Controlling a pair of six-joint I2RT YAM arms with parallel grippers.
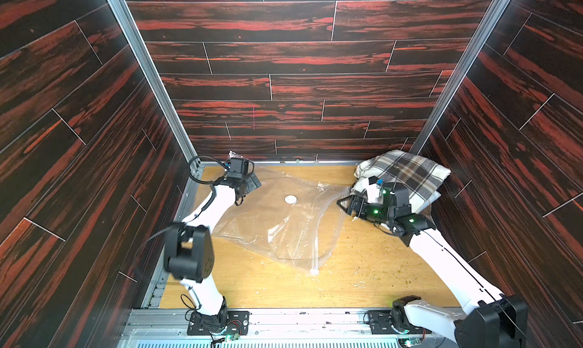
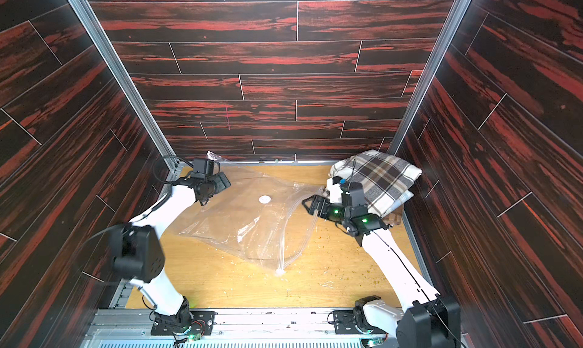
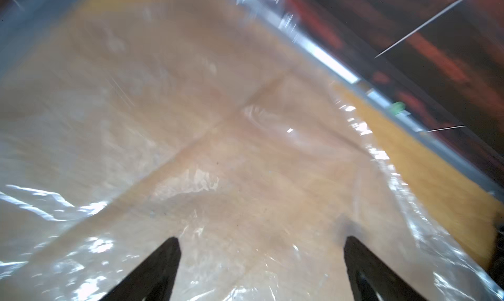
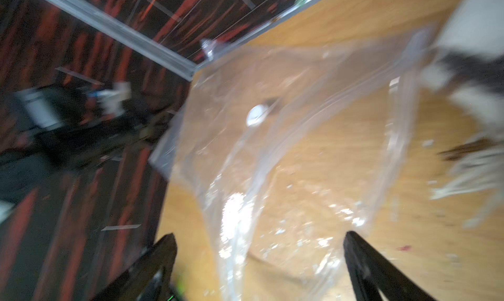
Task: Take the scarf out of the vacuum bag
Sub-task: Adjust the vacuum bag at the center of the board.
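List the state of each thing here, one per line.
Scarf: folded, outside the bag.
Vacuum bag: empty, lying crumpled.
Valve: facing up.
Left gripper: open, empty, over the bag.
Right gripper: open, empty.

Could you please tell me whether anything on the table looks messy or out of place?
Yes: small crumbs litter the light wooden tabletop by the right arm, and the clear crinkly plastic vacuum bag lies askew, its far corner sticking up by the dark back wall.
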